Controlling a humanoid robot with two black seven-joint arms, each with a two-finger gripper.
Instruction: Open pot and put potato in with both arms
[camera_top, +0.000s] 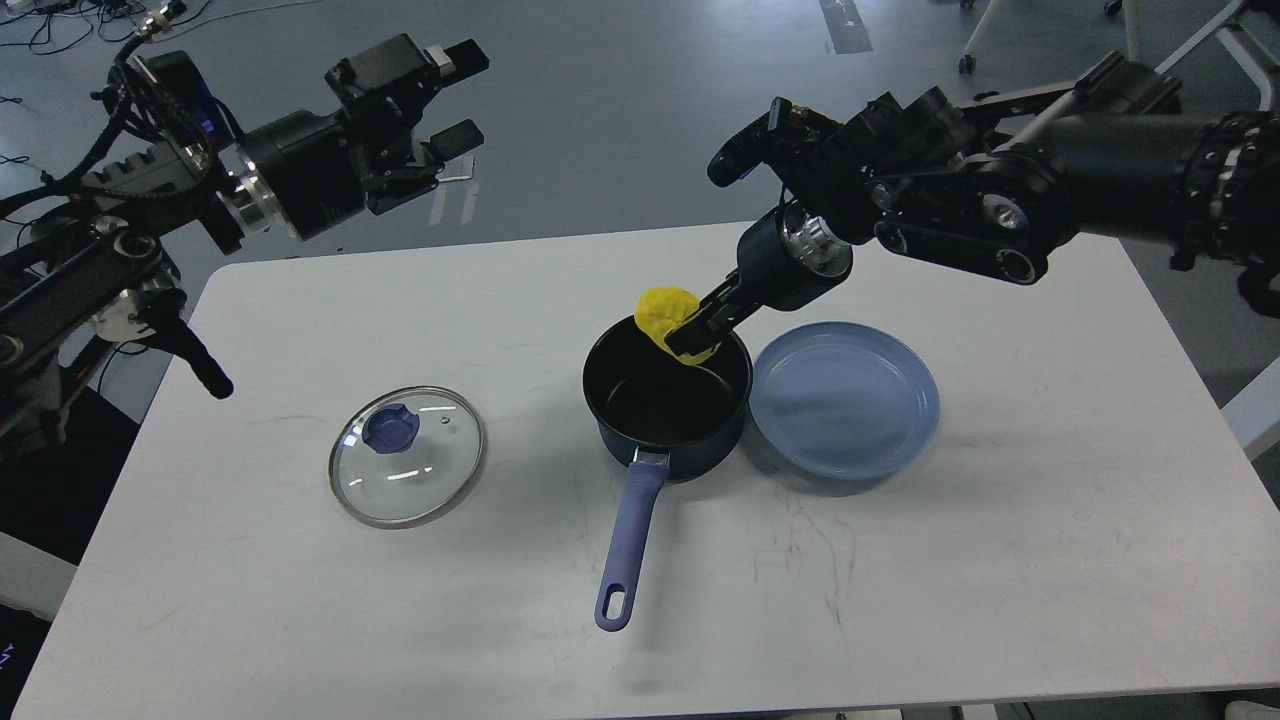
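Right gripper (692, 335) has its two fingers closed on the potato (668, 315) and holds it above the far rim of the pot (667, 400), at about 12 o'clock of the opening. Left gripper (455, 95) is raised high beyond the far left edge of the table (1000, 560); its two fingers are spread apart and hold nothing.

Around the pot there are two other things. At its 3 o'clock, just beside the wall, stands a flat blue plate (845, 405). At its 9 o'clock, well apart, a glass lid (407, 456) with a blue knob lies flat on the table. Nothing stands between the potato and the pot's mouth.

The pot is uncovered and its black inside shows no content. The plate also carries nothing. The lavender-blue handle (632, 545) of the pot points to 6 o'clock, toward the near edge.

The potato sticks out from the fingers toward 10 o'clock, and the fingers cover its lower right part.
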